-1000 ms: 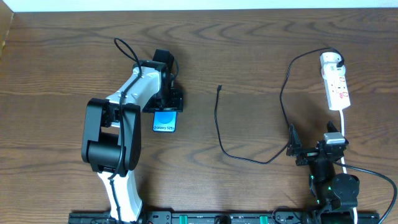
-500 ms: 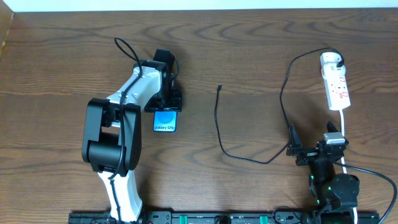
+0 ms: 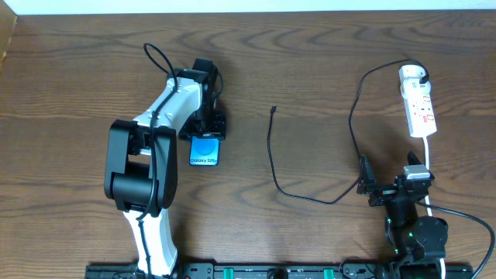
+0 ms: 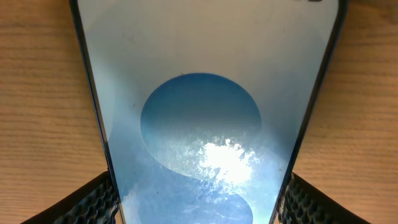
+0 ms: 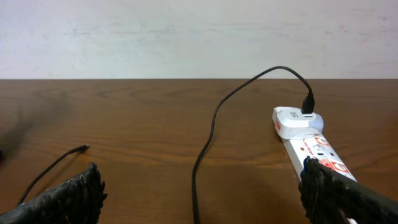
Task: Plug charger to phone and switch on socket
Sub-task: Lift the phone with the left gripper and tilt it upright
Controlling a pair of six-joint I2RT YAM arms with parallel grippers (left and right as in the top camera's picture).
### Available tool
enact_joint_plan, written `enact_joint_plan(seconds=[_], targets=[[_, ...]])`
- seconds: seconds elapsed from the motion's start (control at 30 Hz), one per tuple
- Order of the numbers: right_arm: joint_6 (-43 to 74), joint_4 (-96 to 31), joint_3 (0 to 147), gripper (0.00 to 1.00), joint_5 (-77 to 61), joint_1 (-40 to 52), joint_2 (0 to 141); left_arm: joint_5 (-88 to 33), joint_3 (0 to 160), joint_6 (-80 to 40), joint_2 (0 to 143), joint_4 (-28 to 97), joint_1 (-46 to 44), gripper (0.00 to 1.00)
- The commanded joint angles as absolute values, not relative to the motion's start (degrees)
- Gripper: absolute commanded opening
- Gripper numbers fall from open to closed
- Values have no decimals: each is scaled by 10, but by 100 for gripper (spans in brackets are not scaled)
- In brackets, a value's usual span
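The phone (image 3: 204,150) is tilted, its near end raised off the table, blue screen up, and fills the left wrist view (image 4: 199,124). My left gripper (image 3: 209,128) sits over its far end, a finger against each long edge (image 4: 199,202), shut on it. The charger cable (image 3: 271,155) runs from the socket, a white power strip (image 3: 418,105), across the table to its free tip (image 3: 273,109). The right wrist view shows the tip (image 5: 82,149), the cable (image 5: 205,143) and the strip (image 5: 311,146). My right gripper (image 3: 385,188) is open and empty (image 5: 202,193), just short of the strip.
The strip's white cord (image 3: 428,167) runs down past the right arm toward the table's front edge. A white adapter is plugged into the strip's far end (image 5: 308,102). A pale wall stands behind the table.
My left gripper and arm have barely moved, and the phone is in nearly the same place. The right arm, cable and strip have not moved.
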State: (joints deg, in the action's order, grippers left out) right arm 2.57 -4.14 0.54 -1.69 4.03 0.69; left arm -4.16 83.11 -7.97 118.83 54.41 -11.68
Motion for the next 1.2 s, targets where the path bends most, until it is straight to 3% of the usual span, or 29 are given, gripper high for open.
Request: enact_joint_plan(seconds=[0.0, 0.33, 0.67, 1.17], targets=[[32, -43, 3, 99, -16, 38, 4, -76, 846, -87, 1156, 550, -115, 70], [32, -43, 3, 99, -16, 38, 4, -164, 846, -87, 1128, 550, -86, 70], [32, -43, 3, 99, -16, 38, 4, -367, 846, -87, 1122, 532, -32, 70], [32, -43, 3, 99, -16, 38, 4, -558, 846, -102, 1122, 496, -20, 70]])
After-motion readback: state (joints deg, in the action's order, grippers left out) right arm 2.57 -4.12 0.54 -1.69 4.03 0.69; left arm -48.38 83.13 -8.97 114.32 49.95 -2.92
